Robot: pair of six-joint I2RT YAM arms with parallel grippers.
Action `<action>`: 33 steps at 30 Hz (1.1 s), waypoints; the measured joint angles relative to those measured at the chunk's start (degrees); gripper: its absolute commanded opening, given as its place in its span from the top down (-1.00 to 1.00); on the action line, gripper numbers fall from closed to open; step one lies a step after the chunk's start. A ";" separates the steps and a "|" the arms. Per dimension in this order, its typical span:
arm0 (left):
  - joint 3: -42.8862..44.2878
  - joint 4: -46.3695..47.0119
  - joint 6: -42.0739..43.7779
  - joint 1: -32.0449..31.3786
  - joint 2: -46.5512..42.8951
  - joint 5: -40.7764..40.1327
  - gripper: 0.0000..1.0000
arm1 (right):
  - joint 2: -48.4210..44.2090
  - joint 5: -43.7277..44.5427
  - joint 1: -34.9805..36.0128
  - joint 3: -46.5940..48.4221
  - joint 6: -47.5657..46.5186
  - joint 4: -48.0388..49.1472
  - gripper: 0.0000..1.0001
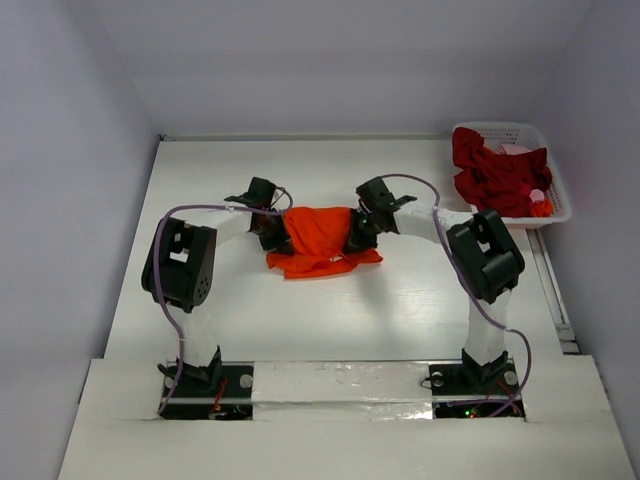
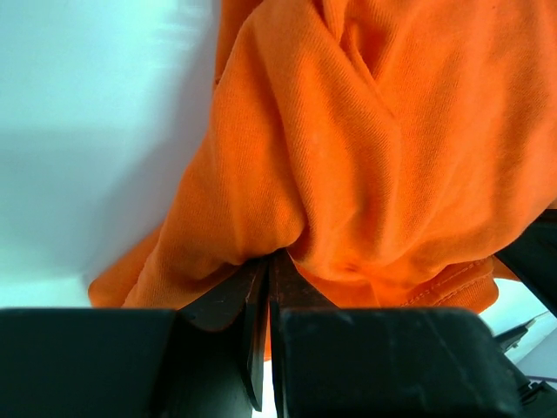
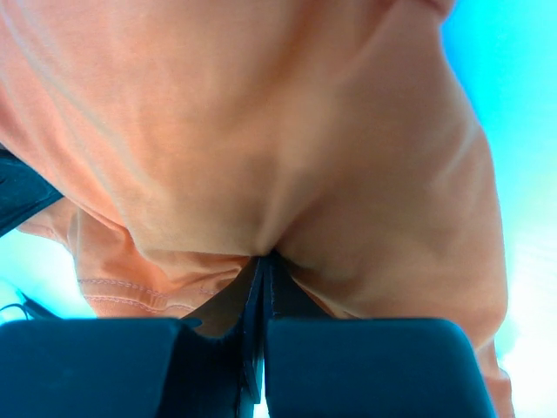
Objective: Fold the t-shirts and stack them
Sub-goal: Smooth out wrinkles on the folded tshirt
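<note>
- The left arm [image 1: 180,265] rises from its base at the near edge of the white desk [image 1: 330,320]. It bends at a black elbow housing close to the left edge and reaches inward toward the middle.
- The right arm [image 1: 487,258] mirrors it, with its base at the near edge, its elbow toward the right edge and its forearm angled in toward the middle.
- A thin purple cable [image 1: 165,300] runs along each arm.
- The left gripper [image 1: 272,232] meets the left side of the bright orange soft cloth t-shirt [image 1: 320,240]. In the left wrist view its dark fingers [image 2: 231,300] are pressed nearly together, with a bunched fold of orange cloth pinched at their tips.
- The right gripper [image 1: 356,235] meets the shirt's right side. In the right wrist view its fingers [image 3: 222,300] are likewise closed to a thin slit on a gathered fold, with a stitched hem hanging just to the left.
- The orange shirt lies in the middle of the desk, slightly nearer the far edge. It is held up between the two grippers and its lower part spreads crumpled on the surface toward the near edge.
- A white plastic lattice basket [image 1: 500,128] stands in the far right corner of the desk.
- Dark red cloth t-shirts [image 1: 495,178] are heaped in the basket and drape over its near rim, and a bit of pinkish cloth [image 1: 515,150] shows behind them.
- The desk top is white with faint plank lines.
- Pale plain walls [image 1: 70,120] close in the left, far and right sides.
</note>
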 measured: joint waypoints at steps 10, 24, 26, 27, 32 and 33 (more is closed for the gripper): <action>5.51 -0.13 -0.57 -0.63 3.93 -0.66 0.96 | 0.02 0.35 -2.29 0.31 -0.50 -0.37 1.00; 11.50 -0.68 -0.57 -0.76 8.07 -1.14 0.96 | 2.08 0.15 -4.85 3.87 -1.49 -2.01 1.00; 11.54 -0.68 -0.57 -0.76 8.13 -1.14 0.95 | 2.34 0.15 -5.46 4.44 -1.79 -2.49 1.00; 11.54 -0.66 -0.57 -0.76 8.13 -1.14 0.95 | 2.36 0.17 -5.77 4.68 -1.86 -2.71 1.00; 11.65 -0.68 -0.57 -0.76 8.22 -1.16 0.95 | 2.45 0.17 -7.10 5.49 -2.36 -3.50 1.00; 11.65 -0.68 -0.57 -0.76 8.22 -1.16 0.95 | 2.47 0.13 -7.32 5.55 -2.43 -3.50 1.00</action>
